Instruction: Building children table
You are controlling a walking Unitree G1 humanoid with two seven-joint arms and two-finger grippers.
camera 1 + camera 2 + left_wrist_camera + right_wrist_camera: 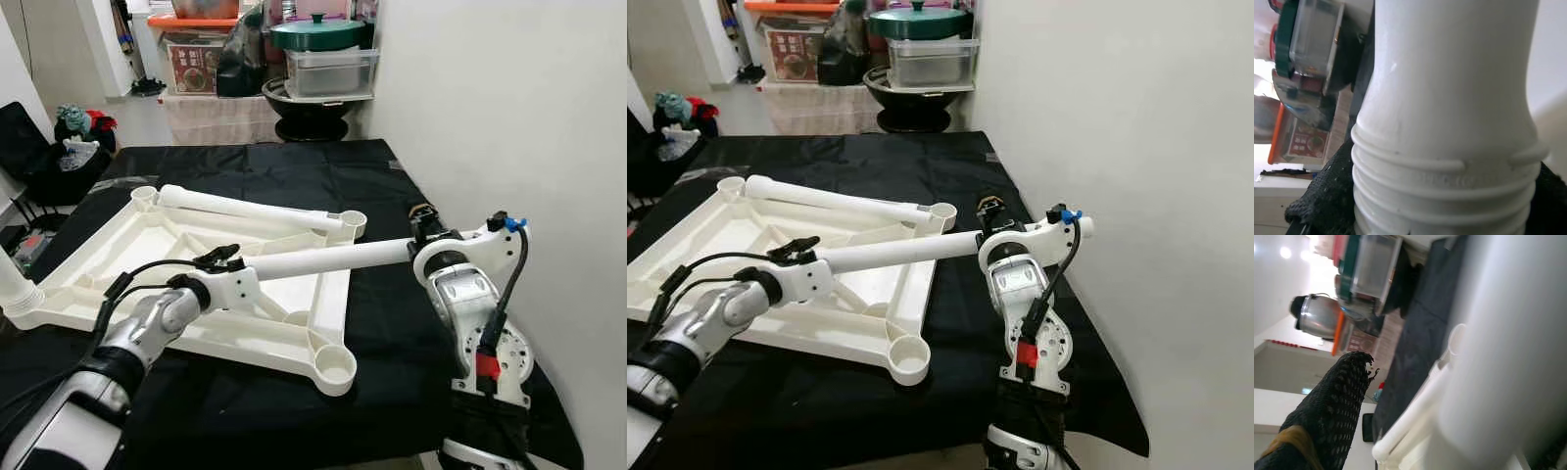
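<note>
Black cloth point(294, 171) spread wide underneath. On it, upside-down white tabletop point(147, 250) with corner sockets, one leg point(245, 208) lying along its far edge. Above the tabletop, second leg point(328, 258) level between both grippers: left gripper point(223, 266) clamped on its threaded end, right gripper point(423, 233) open around the other end near the wall point(509, 117).

A wall point(509, 117) hems the black cloth point(294, 166), open beyond the tabletop point(147, 255).
</note>
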